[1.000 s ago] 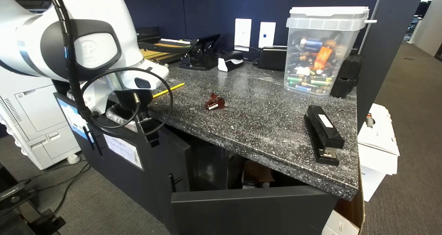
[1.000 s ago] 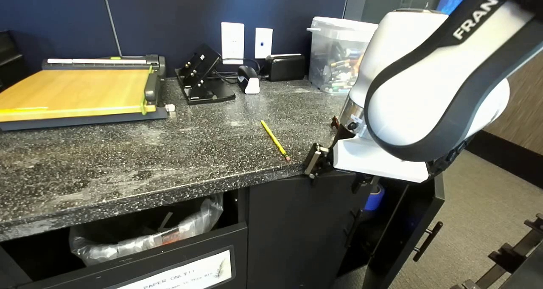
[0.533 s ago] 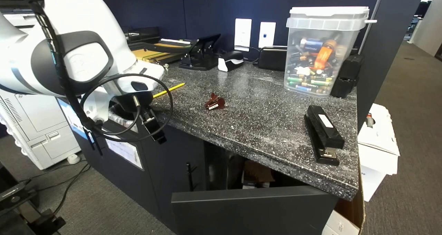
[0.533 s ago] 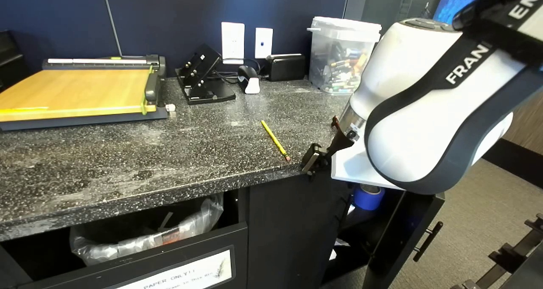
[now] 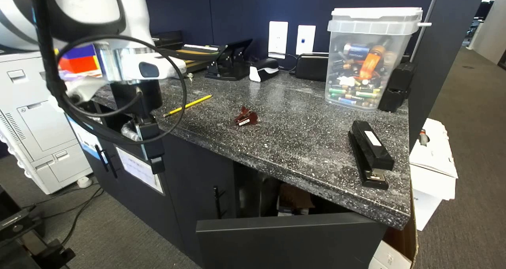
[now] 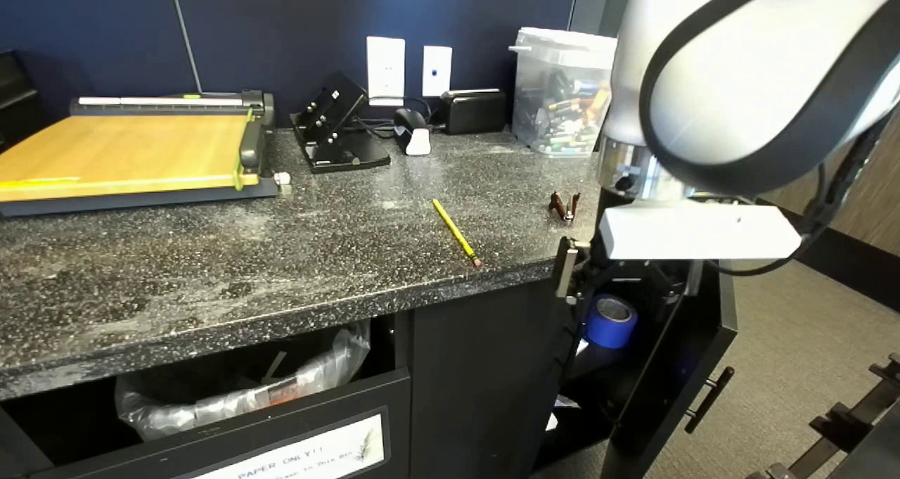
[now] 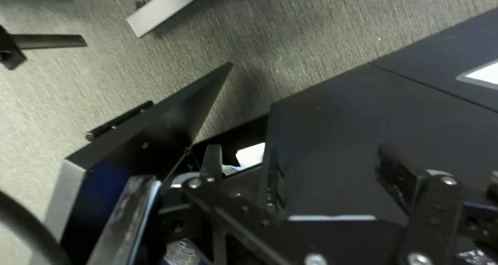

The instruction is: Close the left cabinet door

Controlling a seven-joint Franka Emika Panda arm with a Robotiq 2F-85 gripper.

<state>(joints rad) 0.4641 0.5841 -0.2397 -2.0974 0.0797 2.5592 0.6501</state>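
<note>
The left cabinet door is a plain dark panel with a black bar handle, in both exterior views (image 5: 197, 182) (image 6: 485, 380). It stands about flush with the neighbouring panel that bears a white paper sheet (image 5: 138, 170). In the wrist view the door (image 7: 342, 128) fills part of the space beyond the jaws. My gripper (image 7: 298, 154) is open and empty, its fingers wide apart. In an exterior view the gripper (image 6: 626, 282) hangs pointing down, in front of the counter edge. I see no contact with the door.
The right cabinet door (image 5: 292, 241) stands wide open with its handle (image 6: 709, 399) outward. A blue tape roll (image 6: 612, 324) shows inside. The paper-bin drawer (image 6: 394, 394) is shut. The counter holds a pencil (image 6: 455, 233), staple remover (image 5: 246, 117) and stapler (image 5: 369, 154).
The left cabinet door swung from ajar to about flush between one second and half a second ago. Since then my gripper has turned to point down and moved away from the door.
</note>
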